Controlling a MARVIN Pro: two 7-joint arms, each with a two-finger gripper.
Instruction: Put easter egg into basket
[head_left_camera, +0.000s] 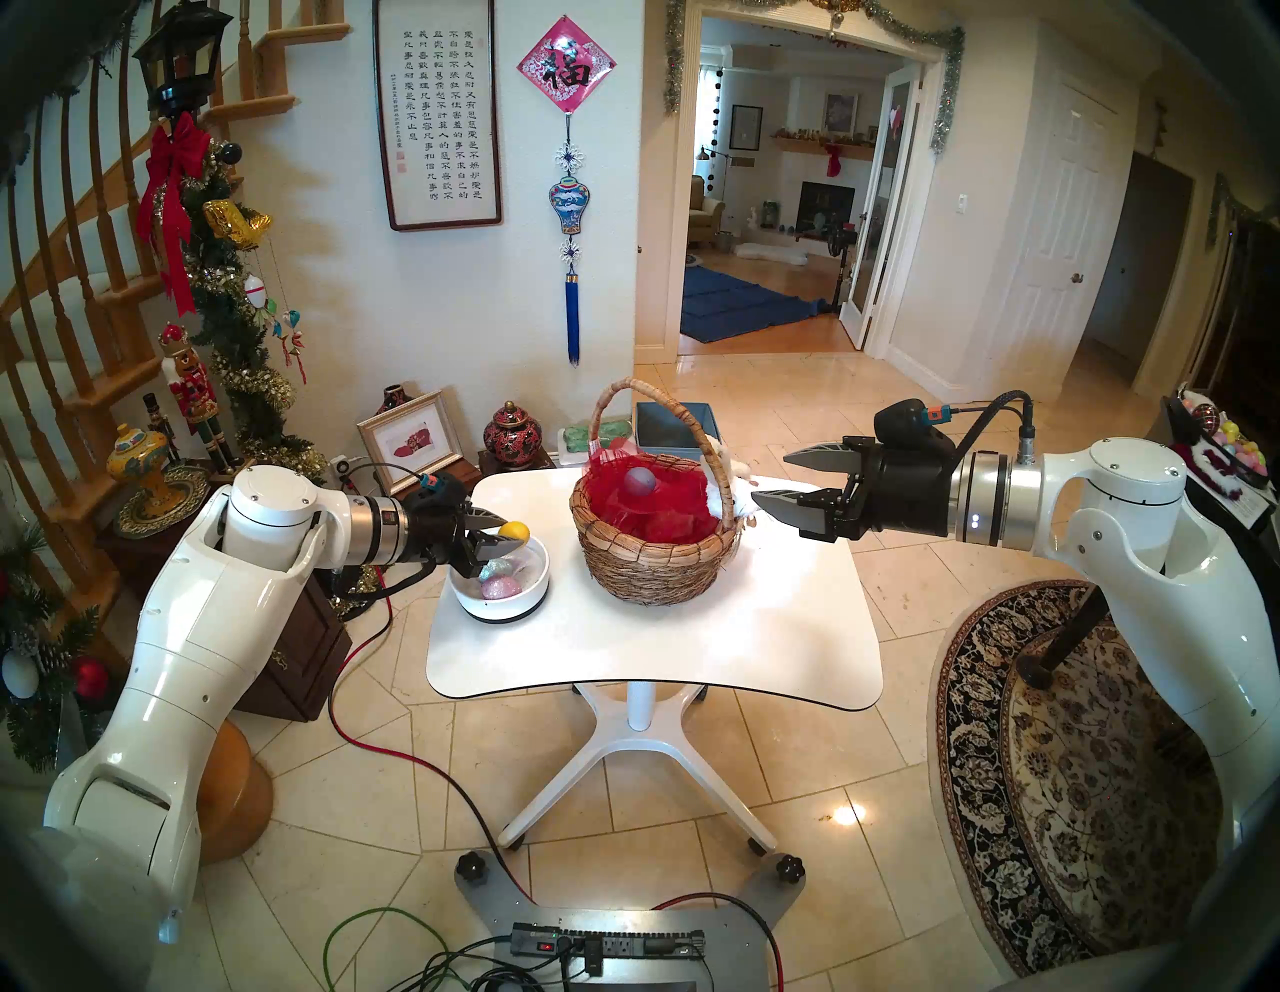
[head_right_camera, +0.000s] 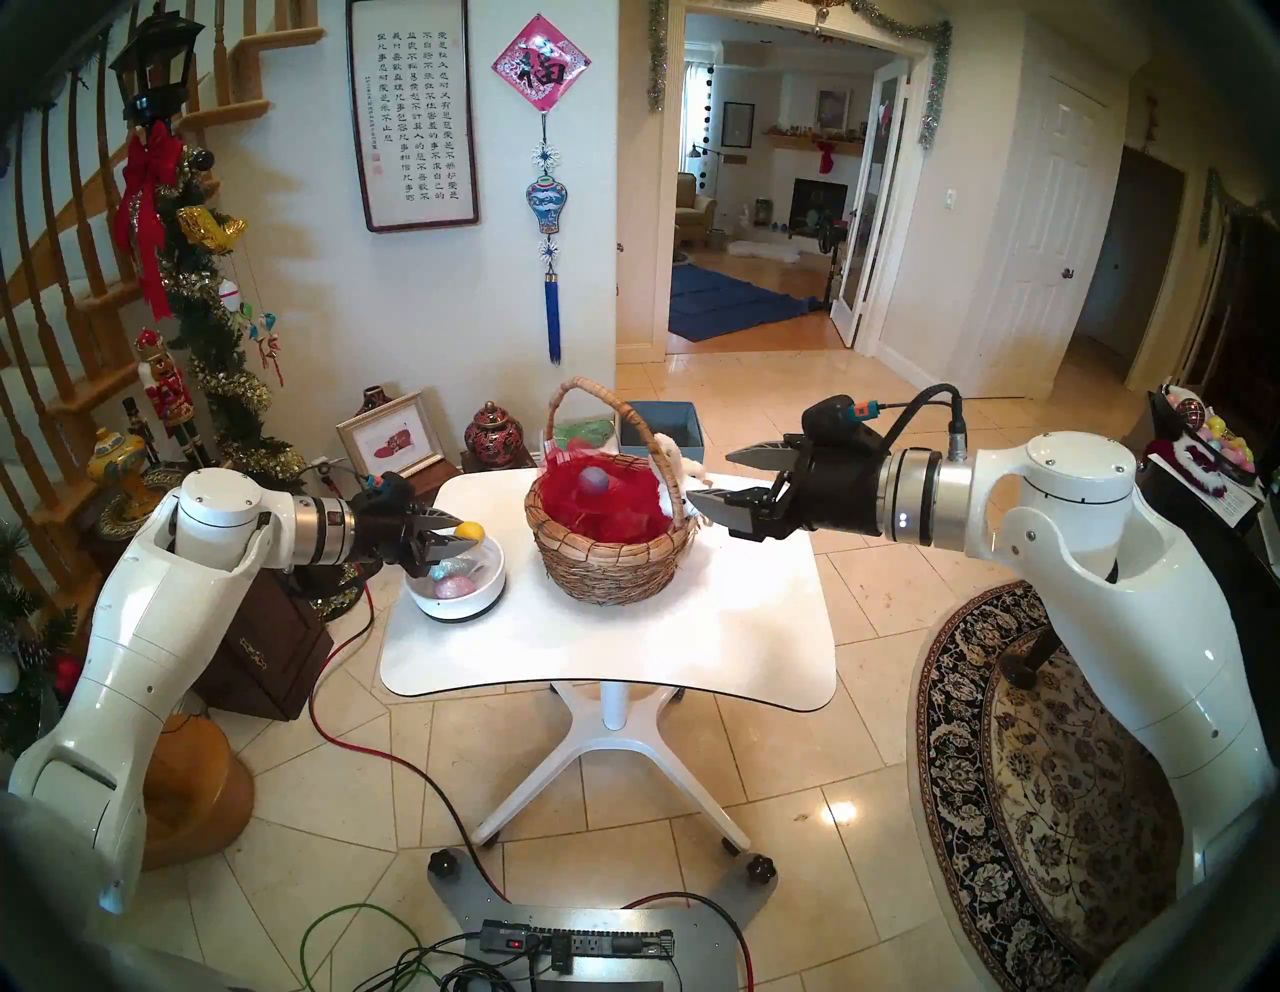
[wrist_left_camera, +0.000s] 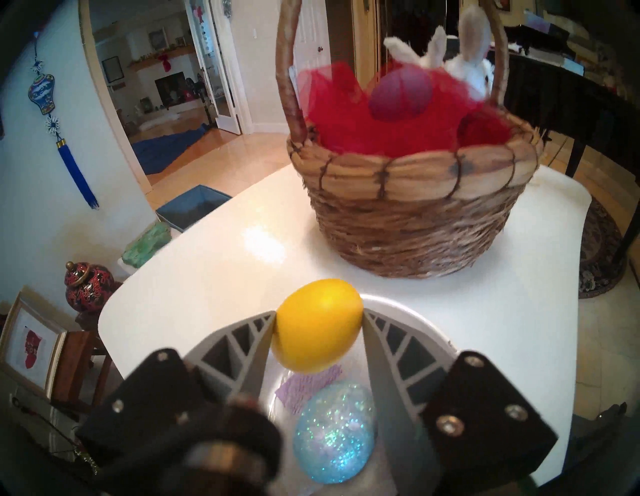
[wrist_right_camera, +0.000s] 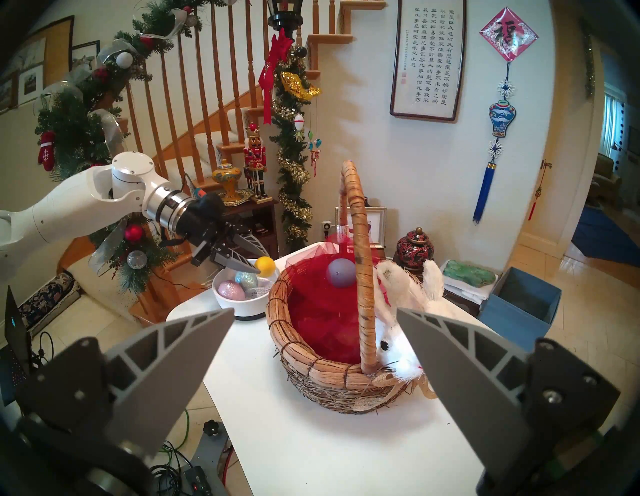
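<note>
While right tool (head_left_camera: 776, 480) gapes beside basket (head_left_camera: 651, 554), left tool (wrist_left_camera: 318, 318) pinches yellow egg (wrist_left_camera: 317, 325) above bowl (head_left_camera: 509, 603).

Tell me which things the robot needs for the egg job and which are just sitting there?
Needed:
- yellow egg, pinched in the left gripper
- basket
- white bowl with glittery eggs

Just sitting there:
- right gripper, open, holding nothing
- blue bin
- nutcracker
- red jar
</note>
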